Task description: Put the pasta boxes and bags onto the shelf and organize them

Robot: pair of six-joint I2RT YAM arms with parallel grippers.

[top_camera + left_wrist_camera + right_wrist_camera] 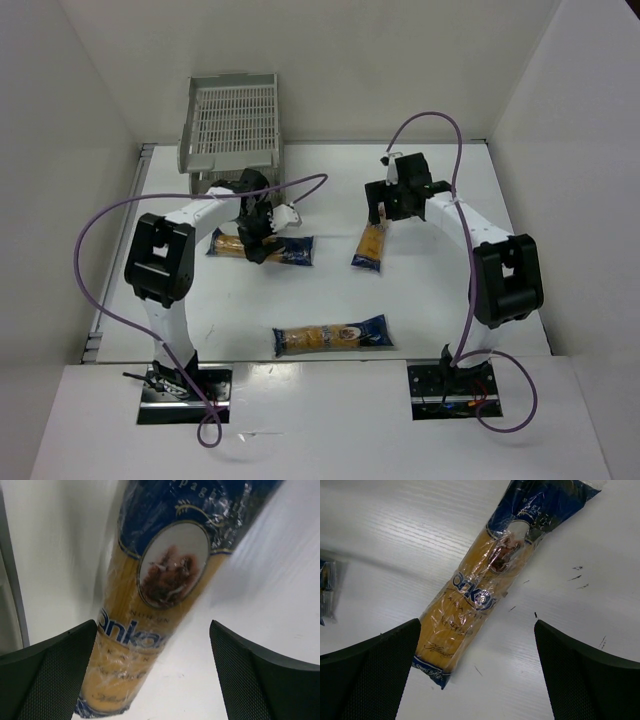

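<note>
Shelf [232, 122]: grey slatted rack at the far left of the table [430, 300]; your top view shows its upper tray bare, and every place below is given from it.
Table: white surface carrying all three packets; none is on the shelf yet, so you are at the very first pick.
Left arm: reaches out just in front of the shelf, its left gripper [262, 232] hanging over the nearest packet.
Right arm: stands well to the right of the shelf, its right gripper [392, 200] over the far end of another packet.
Near-shelf packet [155, 605]: lies flat just in front of the shelf, crosswise to it; in your left wrist view it runs up between the spread fingers [47, 672], leaning toward the left one, untouched as far as you can see.
Right packet [485, 587]: lies flat, well right of the shelf, roughly lengthwise; the right wrist view shows it slanting between wide-spread fingers [370, 667], nothing gripped.
Front packet [332, 336]: farthest from the shelf, toward the arm bases, unattended.
Grippers: both released and empty.
Step in hand: approach for a grasp on the near-shelf packet.
Next move: you likely need to centre the left jaws across the packet's width, lower, and close gently, since the film wrap looks slippery.
</note>
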